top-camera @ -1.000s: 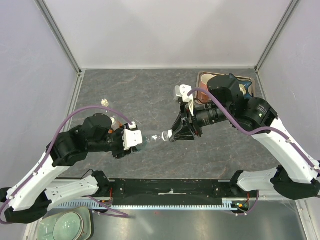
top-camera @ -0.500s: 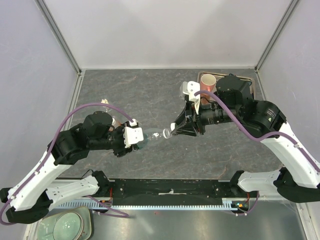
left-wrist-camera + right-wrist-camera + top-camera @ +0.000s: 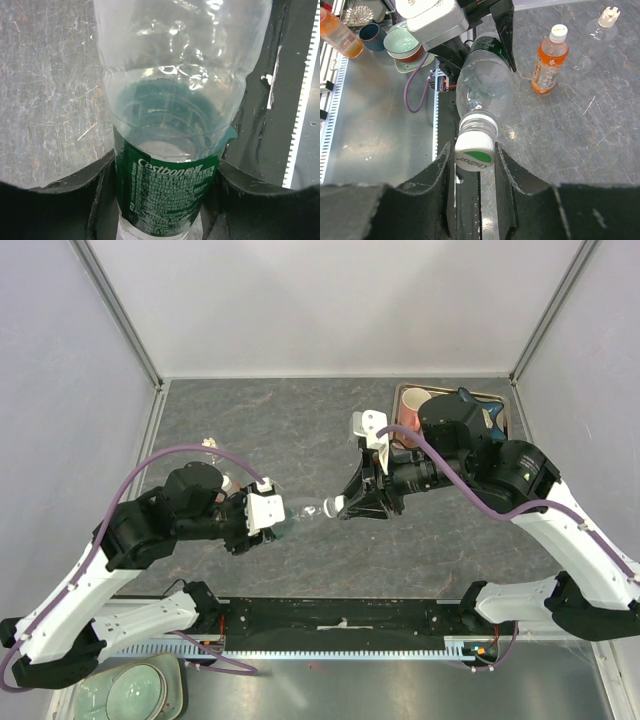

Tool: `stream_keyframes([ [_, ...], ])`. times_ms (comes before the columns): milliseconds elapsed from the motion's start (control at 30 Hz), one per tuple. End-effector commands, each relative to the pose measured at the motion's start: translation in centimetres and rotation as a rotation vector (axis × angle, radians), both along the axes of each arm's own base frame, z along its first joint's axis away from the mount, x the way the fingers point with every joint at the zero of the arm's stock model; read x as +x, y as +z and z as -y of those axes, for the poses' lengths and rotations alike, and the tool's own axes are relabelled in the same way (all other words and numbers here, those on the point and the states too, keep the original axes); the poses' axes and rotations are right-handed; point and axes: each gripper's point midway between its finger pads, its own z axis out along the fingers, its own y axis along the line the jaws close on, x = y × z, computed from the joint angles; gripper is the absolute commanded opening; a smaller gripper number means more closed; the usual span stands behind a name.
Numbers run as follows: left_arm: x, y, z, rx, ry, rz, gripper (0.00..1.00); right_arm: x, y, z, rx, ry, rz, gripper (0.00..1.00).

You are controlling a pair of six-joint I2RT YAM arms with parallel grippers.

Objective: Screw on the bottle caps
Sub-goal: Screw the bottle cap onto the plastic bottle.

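table (image 3: 300, 420) middle, in the air: grips clear green-label bottle (image 3: 300, 512) sideways in left gripper (image 3: 270, 521), pinches white cap (image 3: 475, 155) on its neck with right gripper (image 3: 342, 508). orange bottle (image 3: 547, 62), tiny clear bottle (image 3: 599, 31) upright at left.

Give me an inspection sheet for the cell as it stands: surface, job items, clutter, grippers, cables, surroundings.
Surface: dark stone-look tabletop, scuffed, no spills seen.
Job's things: green-label bottle held roughly sideways between the arms, its cap on the neck, how tight cannot be told; orange bottle standing, capped; small clear bottle standing, beige top on.
Clutter: pink mug in a tray, far right corner.
Grippers: left gripper closed on the green-label bottle; right gripper closed on its cap.
Cables: purple cables loop over both arms, clear of the bottles.
Surroundings: pale walls; bowls on the ledge past the near edge.
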Motion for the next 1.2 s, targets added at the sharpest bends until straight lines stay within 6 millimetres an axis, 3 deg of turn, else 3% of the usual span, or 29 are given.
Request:
stream_keyframes([
  [0,0.0,2.5,1.1,-0.089,-0.027,0.028,0.50,-0.7,-0.2,-1.0,0.005,0.049,-0.004,0.26],
  [200,0.0,2.6,1.0,-0.089,-0.025,0.030,0.50,-1.6,0.7,-1.7,0.036,0.087,-0.003,0.28],
  [367,0.3,2.1,0.8,-0.083,-0.006,0.029,0.50,-3.6,1.6,-1.7,0.065,0.158,-0.015,0.30],
  [633,0.5,2.4,0.9,-0.096,0.007,0.019,0.50,-4.4,0.3,-2.4,0.020,0.182,-0.036,0.32],
  [900,0.4,2.1,0.8,-0.103,0.020,0.004,0.50,-3.7,2.4,-1.3,0.069,0.109,0.046,0.34],
  [967,0.2,2.3,1.0,-0.117,0.015,-0.008,0.50,-2.4,2.6,-1.4,0.069,0.045,0.072,0.35],
  [1167,-0.2,3.9,1.3,-0.163,0.005,-0.027,0.51,0.4,0.9,-1.6,0.029,-0.088,0.114,0.33],
])
